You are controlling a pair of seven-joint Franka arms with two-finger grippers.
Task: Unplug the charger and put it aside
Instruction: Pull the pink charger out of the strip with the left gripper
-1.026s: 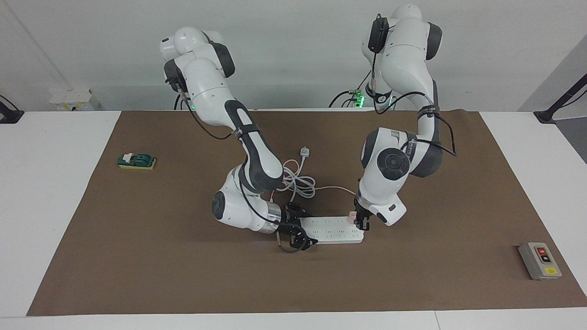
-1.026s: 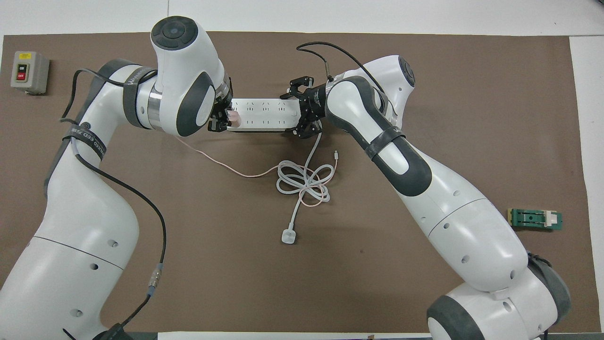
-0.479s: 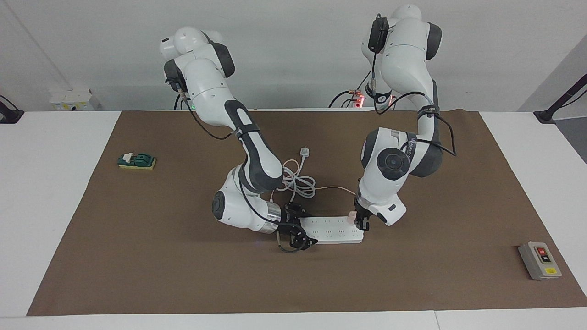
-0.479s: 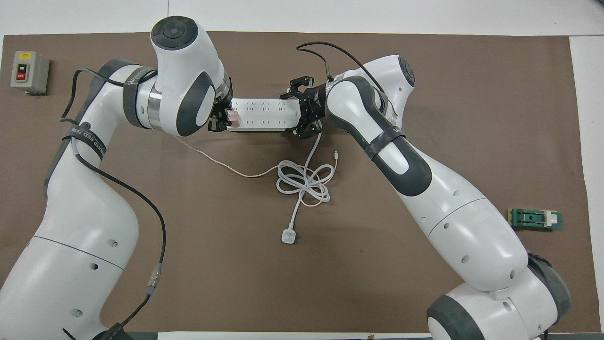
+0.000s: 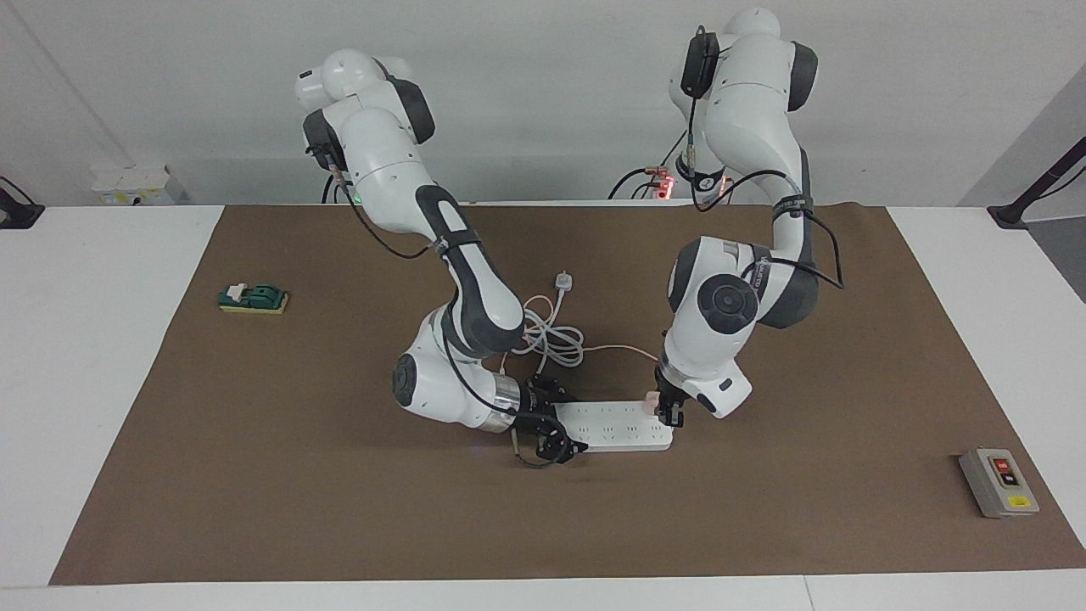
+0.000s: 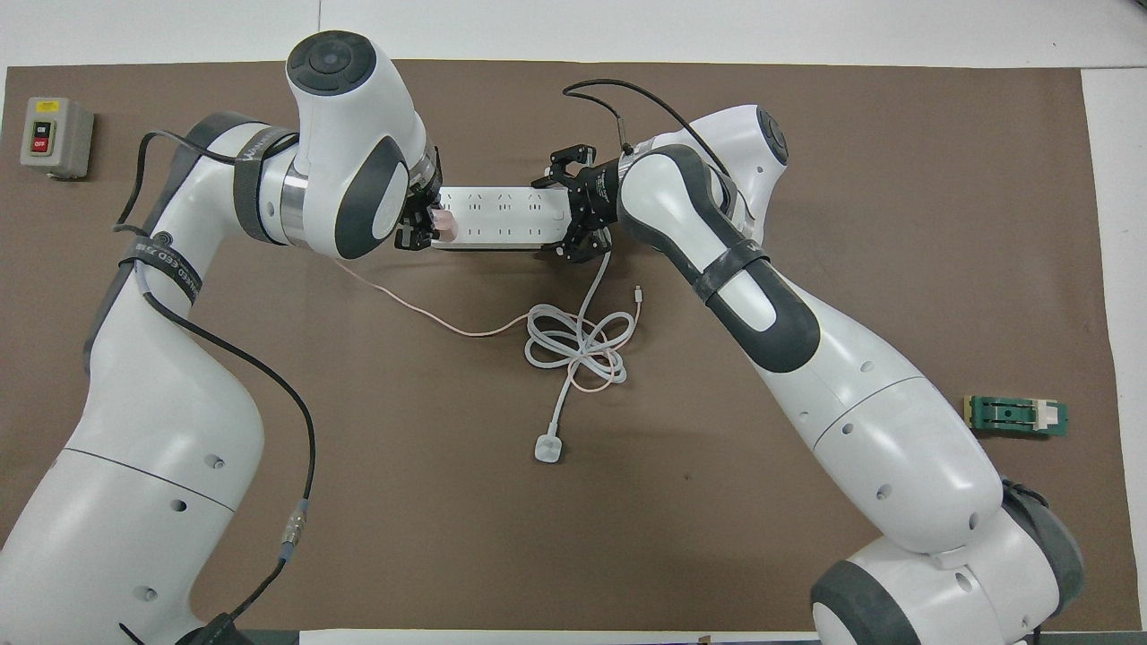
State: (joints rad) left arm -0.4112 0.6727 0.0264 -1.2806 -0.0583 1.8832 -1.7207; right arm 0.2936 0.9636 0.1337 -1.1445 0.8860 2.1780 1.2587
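Where the charger (image 5: 652, 401) sits, at the power strip's (image 5: 617, 427) end toward the left arm, the left claw (image 5: 668, 411) is clamped on it from above. The pink cube is at the right end of the strip in the facing view, and whether its pins are in the socket or just clear of it I cannot tell. In the overhead view the charger (image 6: 443, 224) shows as a pink patch between the claw's dark fingers (image 6: 414, 235), at the strip's (image 6: 502, 218) end. Its thin pink cable (image 6: 421, 311) runs from there over the brown mat (image 6: 896, 134) toward the robots and into a loose coil of thick white cord (image 6: 573, 345). That cord ends in a white plug (image 6: 547, 448), which lies flat on the mat, nearer to the robots than the coil.

At the strip's other end the right claw (image 5: 550, 428) lies low on its side, its fingers spread around that end of the strip (image 6: 578, 219); whether they press on it I cannot tell.

Well apart, toward the left arm's end of the surface, stands a grey switch box (image 5: 999, 482). Toward the right arm's end lies a small green block (image 5: 254, 298).
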